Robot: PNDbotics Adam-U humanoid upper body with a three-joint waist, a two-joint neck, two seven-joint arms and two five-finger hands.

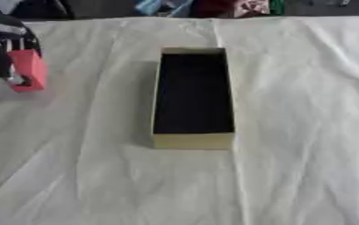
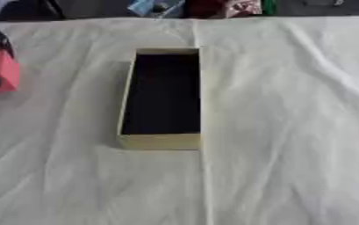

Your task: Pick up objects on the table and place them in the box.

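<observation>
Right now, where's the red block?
The red block is at the left edge of the left eye view, held in the left hand above the white cloth, well to the left of the open box.

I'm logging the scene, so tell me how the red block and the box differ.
The red block is small and solid red; the box is long, tan-walled, open-topped and dark inside. The red block is held in the left hand at the left edge; the box rests untouched on the white cloth in the middle. Both are rectangular.
</observation>
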